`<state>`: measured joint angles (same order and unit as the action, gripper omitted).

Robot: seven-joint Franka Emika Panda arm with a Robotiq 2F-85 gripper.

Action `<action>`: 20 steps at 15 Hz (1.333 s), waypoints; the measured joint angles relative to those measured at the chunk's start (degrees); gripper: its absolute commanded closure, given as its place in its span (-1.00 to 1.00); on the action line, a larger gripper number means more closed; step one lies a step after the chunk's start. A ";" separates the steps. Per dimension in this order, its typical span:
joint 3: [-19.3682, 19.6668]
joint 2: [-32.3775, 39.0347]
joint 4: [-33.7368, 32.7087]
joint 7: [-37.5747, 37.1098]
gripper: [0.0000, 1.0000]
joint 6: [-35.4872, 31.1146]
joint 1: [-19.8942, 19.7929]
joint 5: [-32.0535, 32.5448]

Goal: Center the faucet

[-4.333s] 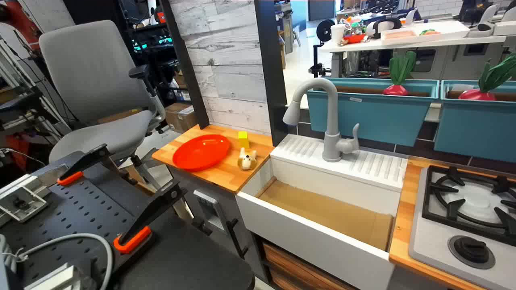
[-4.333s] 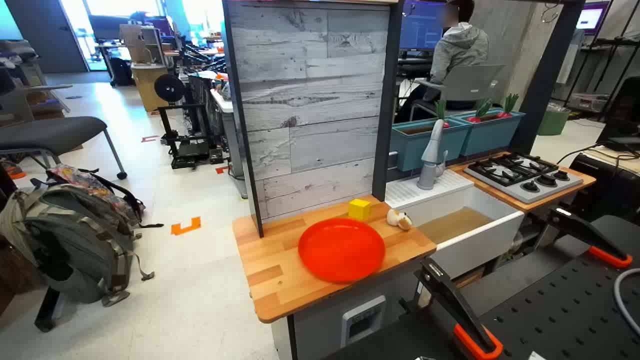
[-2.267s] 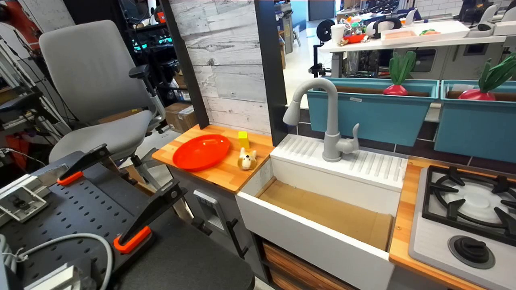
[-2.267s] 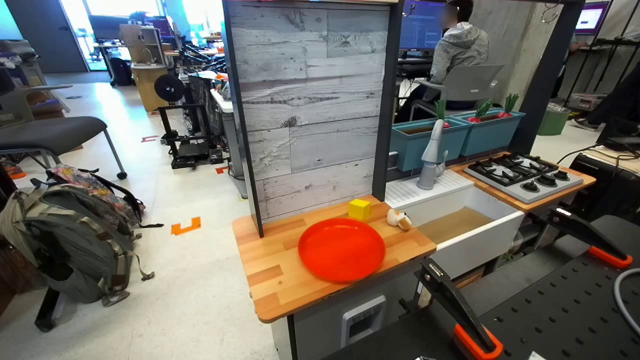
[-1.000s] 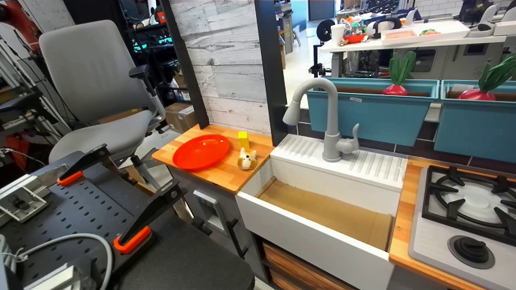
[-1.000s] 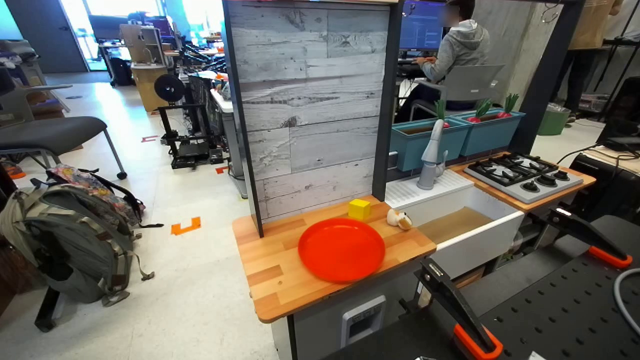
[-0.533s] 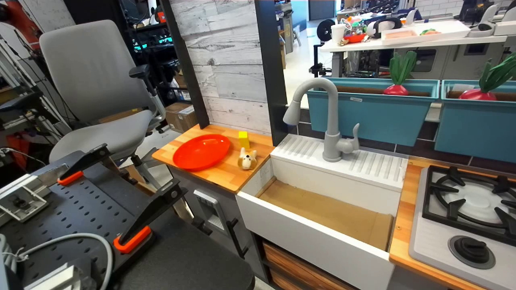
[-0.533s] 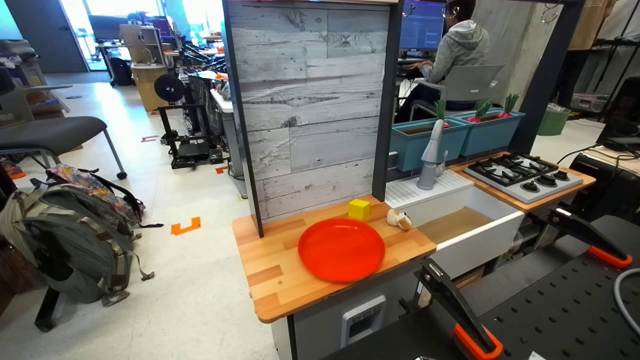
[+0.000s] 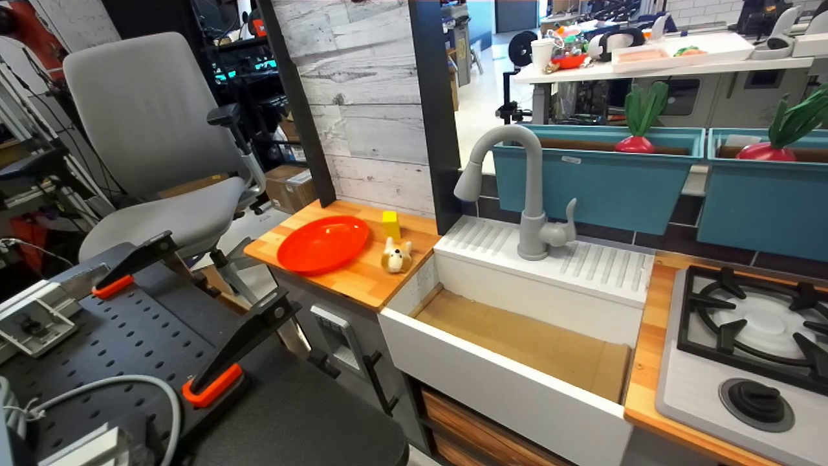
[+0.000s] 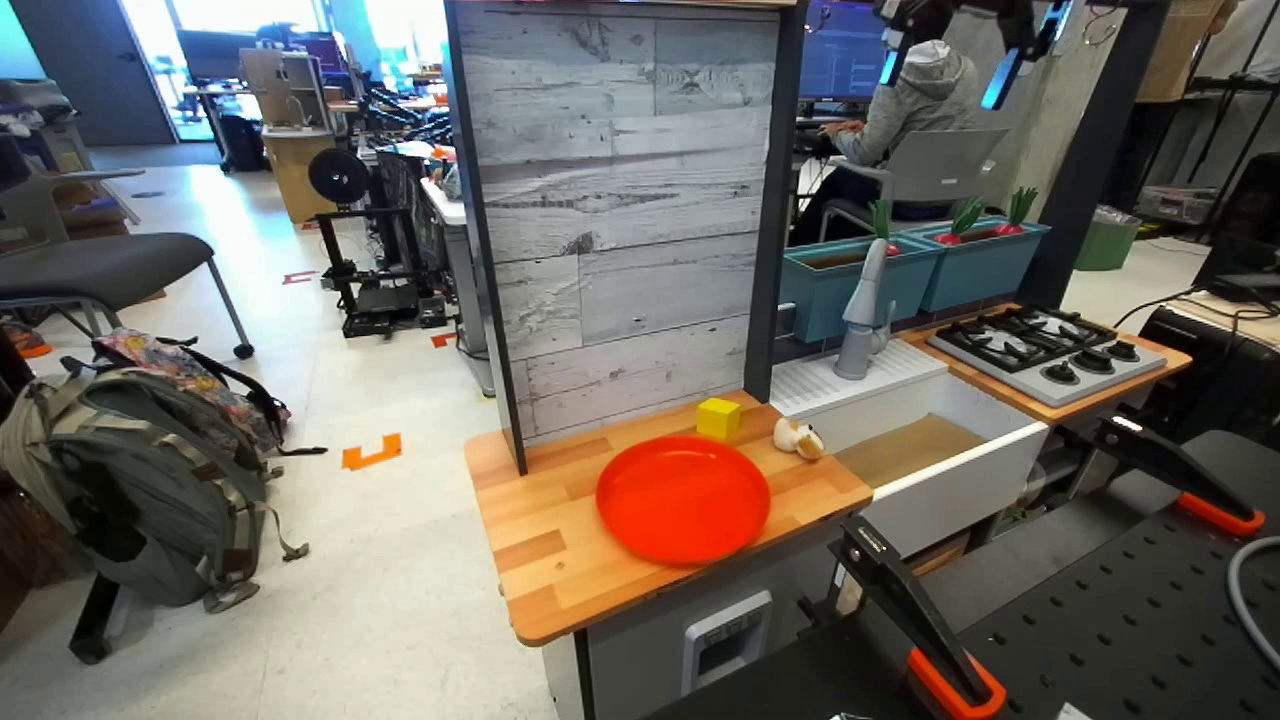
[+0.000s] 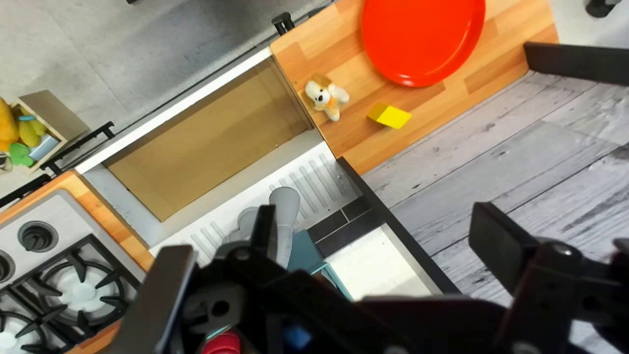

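Note:
The grey gooseneck faucet (image 9: 533, 188) stands upright on the white ridged ledge at the back of the sink (image 9: 511, 404). Its arched spout is turned sideways toward the wooden counter with the plate, rather than straight over the basin. The faucet also shows in an exterior view (image 10: 858, 325). In the wrist view, the faucet's spout (image 11: 285, 204) shows beside a dark finger that hides part of the neck and base. My gripper (image 10: 945, 75) is open and empty, high above the faucet, at the top edge of an exterior view. It also shows in the wrist view (image 11: 374, 216).
A red plate (image 9: 323, 244), a yellow block (image 9: 391, 224) and a toy dog (image 9: 396, 255) lie on the wooden counter. A dark post (image 9: 436, 116) and wood panel (image 9: 369, 103) rise beside the faucet. Blue planters (image 9: 595, 188) hang behind; a stove (image 9: 757, 343) adjoins the sink.
My gripper has come into an exterior view at the top, above the sink area; it was out of view before. The faucet has not moved. People in the background have shifted.

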<state>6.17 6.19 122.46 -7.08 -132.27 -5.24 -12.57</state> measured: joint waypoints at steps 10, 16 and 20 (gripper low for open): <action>-0.01 8.47 -6.69 -0.48 -1.00 1.57 -0.54 -0.27; -0.01 14.49 -6.42 -3.53 -1.00 -9.45 -0.44 -0.09; 0.12 20.45 -8.99 -5.11 -1.00 -11.63 -0.58 -0.07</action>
<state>6.29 26.65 113.47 -12.19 -143.90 -5.83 -12.64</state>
